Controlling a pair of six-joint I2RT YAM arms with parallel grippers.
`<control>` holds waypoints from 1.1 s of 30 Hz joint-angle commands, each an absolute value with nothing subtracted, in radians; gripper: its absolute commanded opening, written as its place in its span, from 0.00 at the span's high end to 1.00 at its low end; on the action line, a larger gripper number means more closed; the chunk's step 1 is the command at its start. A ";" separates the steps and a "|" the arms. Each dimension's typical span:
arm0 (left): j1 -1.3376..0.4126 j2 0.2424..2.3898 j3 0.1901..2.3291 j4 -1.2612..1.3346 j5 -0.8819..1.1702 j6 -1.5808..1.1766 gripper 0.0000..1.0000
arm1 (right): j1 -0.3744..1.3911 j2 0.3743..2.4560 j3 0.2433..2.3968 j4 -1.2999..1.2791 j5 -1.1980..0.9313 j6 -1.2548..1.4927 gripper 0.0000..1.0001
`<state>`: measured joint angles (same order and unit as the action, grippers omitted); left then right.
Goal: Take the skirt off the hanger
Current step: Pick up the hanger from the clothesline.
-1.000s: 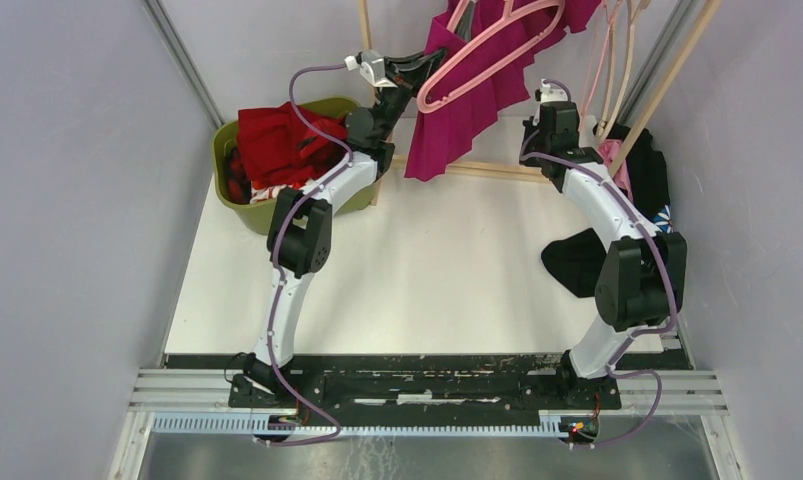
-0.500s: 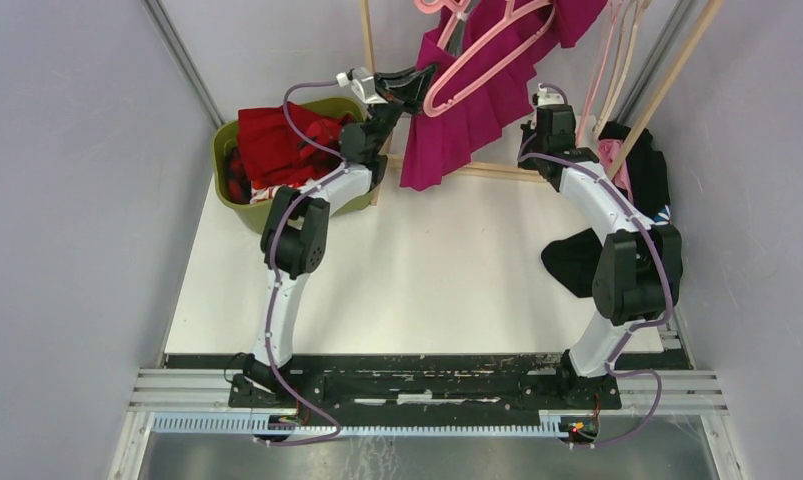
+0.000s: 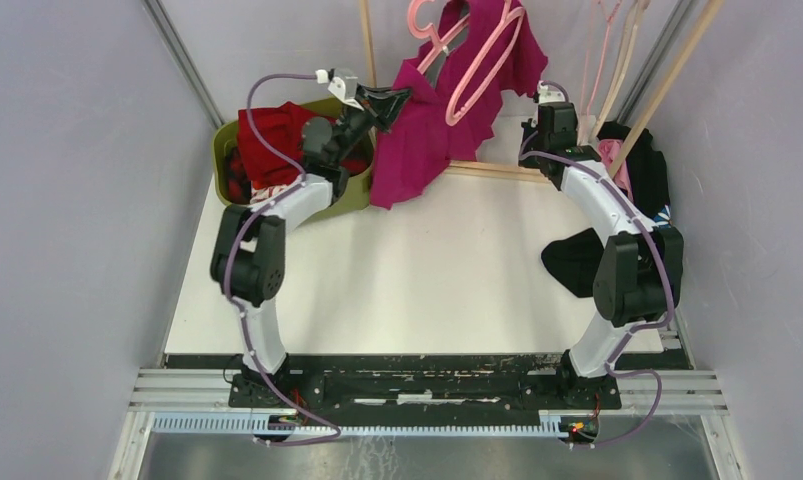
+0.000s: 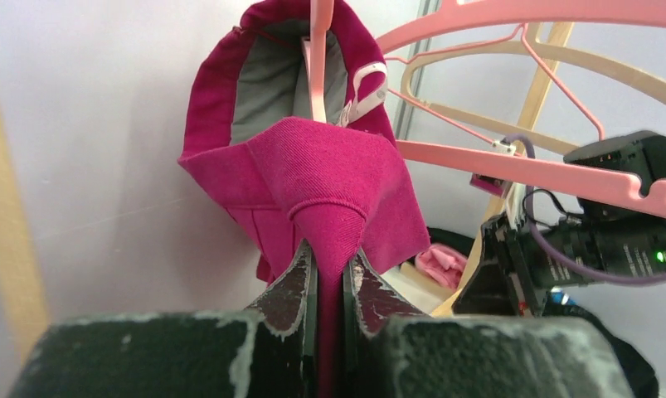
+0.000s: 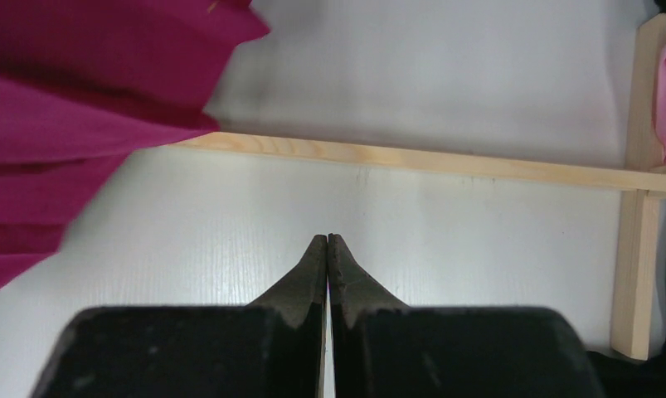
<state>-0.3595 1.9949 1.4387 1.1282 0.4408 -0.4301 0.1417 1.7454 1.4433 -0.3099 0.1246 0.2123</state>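
Tightly pinched, the left fingers [image 4: 311, 278] grip a fold of the magenta skirt [image 4: 313, 166] between them, high at the back of the bench [image 3: 427, 280]. Just above the grip, the skirt's waistband is draped around part of a pink hanger [image 4: 520, 170]. Its pleated cloth hangs down beside a green basket [image 3: 229, 195] of red clothes [image 3: 272, 135] at the far left. The right fingers [image 5: 328, 249] are pressed together, holding nothing, and point down at the white bench near a wooden rail [image 5: 412, 157]. The skirt's hem shows at the left edge of that wrist view. A black garment [image 3: 572, 262] lies on the bench beside the right arm.
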 commanded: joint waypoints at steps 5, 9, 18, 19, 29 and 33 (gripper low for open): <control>-0.328 1.513 1.317 0.779 0.572 -0.053 0.97 | 0.139 1.603 1.557 -0.301 0.094 0.180 0.94; -0.328 1.357 1.262 0.512 0.617 0.100 0.97 | 0.139 1.557 1.560 -0.292 0.070 0.141 0.88; -0.301 1.090 1.171 0.020 0.574 0.338 0.97 | 0.139 1.398 1.522 -0.246 0.122 -0.020 0.73; -0.295 1.074 1.166 -0.006 0.567 0.349 0.97 | 0.139 1.386 1.527 -0.243 0.134 -0.039 0.71; -0.276 0.987 1.140 -0.091 0.555 0.379 0.97 | 0.140 1.293 1.485 -0.214 0.295 -0.080 0.68; -0.275 0.989 1.142 -0.123 0.549 0.401 0.97 | 0.140 1.262 1.450 -0.200 0.309 -0.091 0.69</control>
<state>-0.2806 1.0340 1.1145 -0.2066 0.5552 0.3279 0.1417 1.3113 1.4750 -0.2592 0.2508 -0.0650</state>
